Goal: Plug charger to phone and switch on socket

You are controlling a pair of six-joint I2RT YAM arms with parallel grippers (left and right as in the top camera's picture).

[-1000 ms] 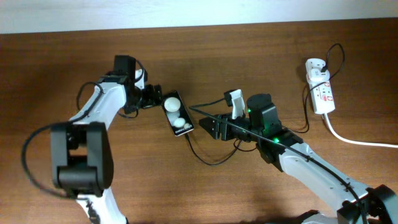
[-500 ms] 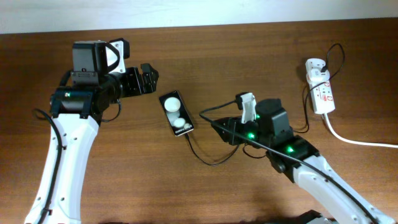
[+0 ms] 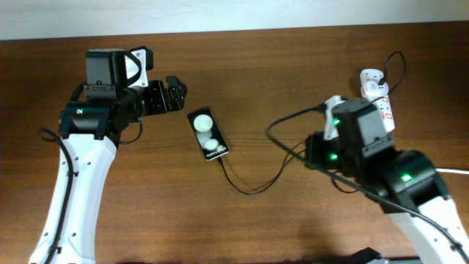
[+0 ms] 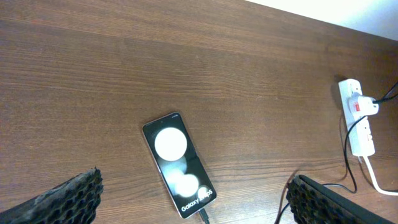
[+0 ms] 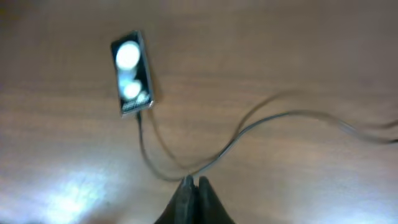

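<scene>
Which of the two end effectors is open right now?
The left end effector: in its wrist view the two fingers stand far apart, the phone showing between them. The right end effector has its fingers pressed together.

Phone (image 3: 207, 134): black slab, flat on the table (image 3: 293, 51), left of centre, nearer the far edge than the near one. It lies skewed to the edges, with two white discs on its face and white lettering at the near end (image 4: 179, 163).

Charger cable (image 3: 253, 189): thin and black. It meets the phone's lettered end (seating not resolvable), loops toward the near edge, then curves back toward the far-right corner.

Socket (image 4: 364, 134): white strip with red marks, near the right edge by the far corner. A white adapter (image 3: 374, 82) is plugged in. Its thick white cord (image 3: 418, 165) runs to the right edge.
</scene>
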